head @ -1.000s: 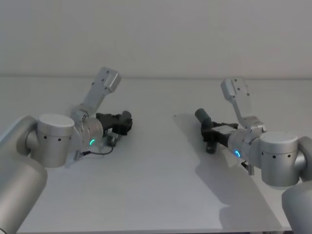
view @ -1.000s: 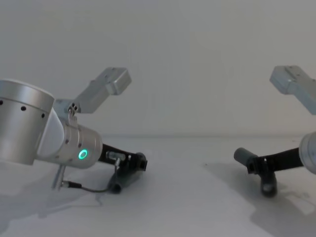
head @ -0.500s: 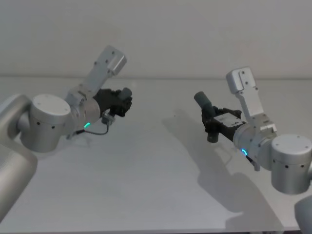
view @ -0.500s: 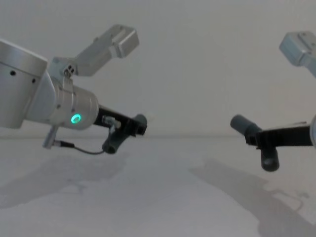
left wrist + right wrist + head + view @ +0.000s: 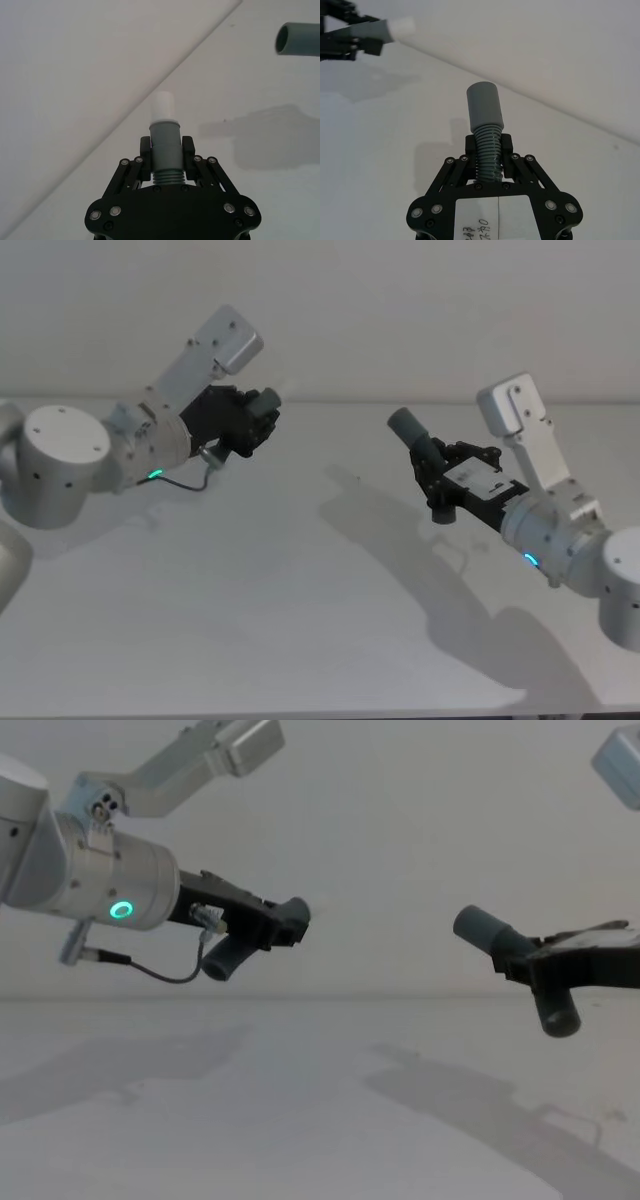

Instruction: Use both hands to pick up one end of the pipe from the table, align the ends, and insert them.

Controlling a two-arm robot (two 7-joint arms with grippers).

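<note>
Left gripper (image 5: 258,426) clamped on white-tipped hose piece (image 5: 165,147); right gripper (image 5: 435,468) clamped on collared hose piece (image 5: 487,150). Both aloft over worktop (image 5: 300,620), well apart. White tip (image 5: 163,106) and grey collar (image 5: 484,105) roughly face each other, axes offset.

Both pieces are up off the table (image 5: 300,610). Left gripper (image 5: 262,423) clamps the left hose piece (image 5: 165,150) at its grey cuff, white tube tip (image 5: 163,106) sticking out. Right gripper (image 5: 431,472) clamps the right hose piece (image 5: 487,155) on its ribs, grey collar (image 5: 484,102) forward. The ends are well apart and not lined up.
</note>
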